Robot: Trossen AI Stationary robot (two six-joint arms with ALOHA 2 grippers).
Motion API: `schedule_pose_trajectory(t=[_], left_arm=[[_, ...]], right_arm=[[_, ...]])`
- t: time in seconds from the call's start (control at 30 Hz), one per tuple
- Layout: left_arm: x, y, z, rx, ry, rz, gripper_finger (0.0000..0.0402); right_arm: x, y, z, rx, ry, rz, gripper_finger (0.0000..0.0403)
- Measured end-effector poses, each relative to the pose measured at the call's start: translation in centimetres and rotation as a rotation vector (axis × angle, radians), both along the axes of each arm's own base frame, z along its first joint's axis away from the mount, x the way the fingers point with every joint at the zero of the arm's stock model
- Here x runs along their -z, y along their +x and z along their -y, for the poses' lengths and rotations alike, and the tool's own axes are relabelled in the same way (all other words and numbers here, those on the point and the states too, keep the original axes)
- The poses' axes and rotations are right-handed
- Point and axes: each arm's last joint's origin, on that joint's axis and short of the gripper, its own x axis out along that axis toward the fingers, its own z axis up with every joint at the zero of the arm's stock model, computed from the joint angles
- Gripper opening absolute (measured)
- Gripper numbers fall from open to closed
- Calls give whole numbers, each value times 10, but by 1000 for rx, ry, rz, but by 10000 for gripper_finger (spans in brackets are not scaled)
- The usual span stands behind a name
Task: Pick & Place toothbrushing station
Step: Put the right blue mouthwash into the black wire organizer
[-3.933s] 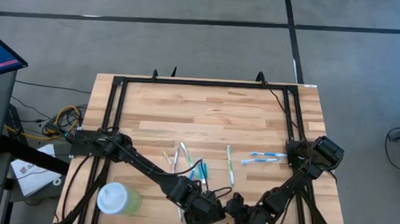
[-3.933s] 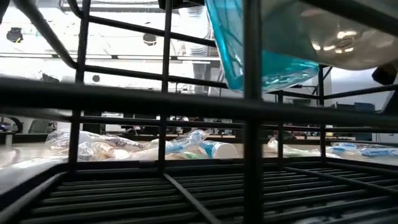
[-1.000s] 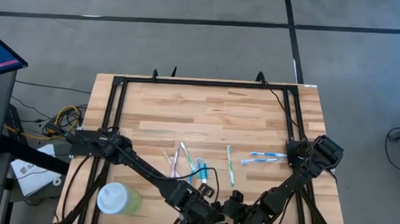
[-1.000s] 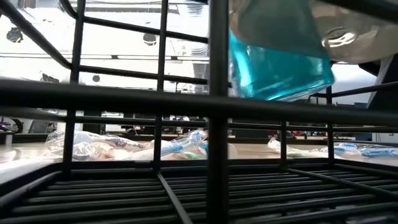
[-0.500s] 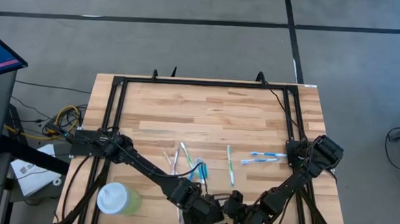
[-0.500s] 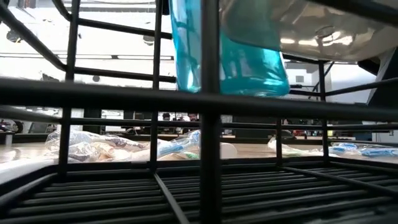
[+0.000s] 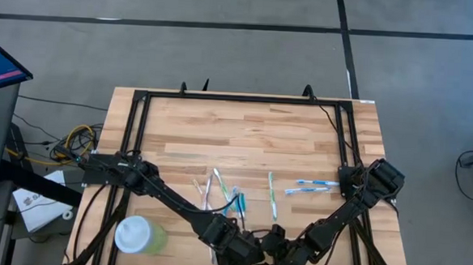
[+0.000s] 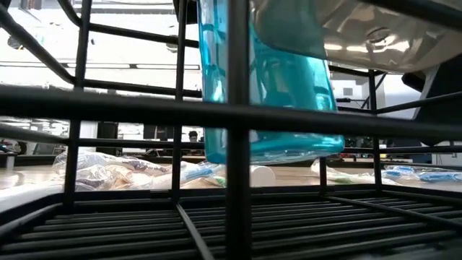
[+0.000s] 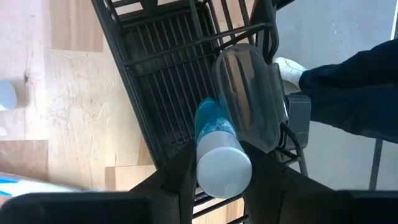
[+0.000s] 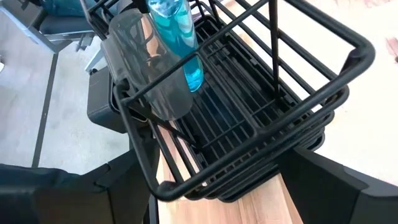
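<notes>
Over the near edge of the tabletop (image 7: 244, 141), the left gripper (image 9: 219, 163) holds a blue bottle with a white cap (image 9: 219, 155), its fingers (image 9: 180, 174) clamped on either side just below the cap. The bottle hangs inside the black wire basket (image 10: 261, 118), its base a little above the slatted floor in the low view. The right gripper (image 10: 217, 186) waits beside the basket's outer rim with fingers spread wide, holding nothing.

To do this step well, I judge the bottle should be lowered straight down until its base meets the slats, kept clear of the upright divider wires, and released only once it rests steady. The wrapped toothbrushes (image 7: 225, 193) lie scattered mid-tabletop, well apart from the basket. A pale green cup (image 7: 138, 235) stands near the left arm's side.
</notes>
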Motion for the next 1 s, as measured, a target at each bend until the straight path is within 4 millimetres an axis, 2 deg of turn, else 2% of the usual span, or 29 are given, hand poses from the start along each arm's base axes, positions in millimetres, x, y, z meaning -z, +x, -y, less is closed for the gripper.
schedule_pose_trajectory(t=[0.37,0.67,1.0], left_arm=[[1,2,-4,1,8,-4,101],[1,3,-4,-7,9,9,148],[0,1,0,-5,19,22,139]], right_arm=[[0,-2,-2,-22,-7,5,312],[0,-2,-2,-24,-6,6,312],[0,-2,-3,-27,-7,5,312]])
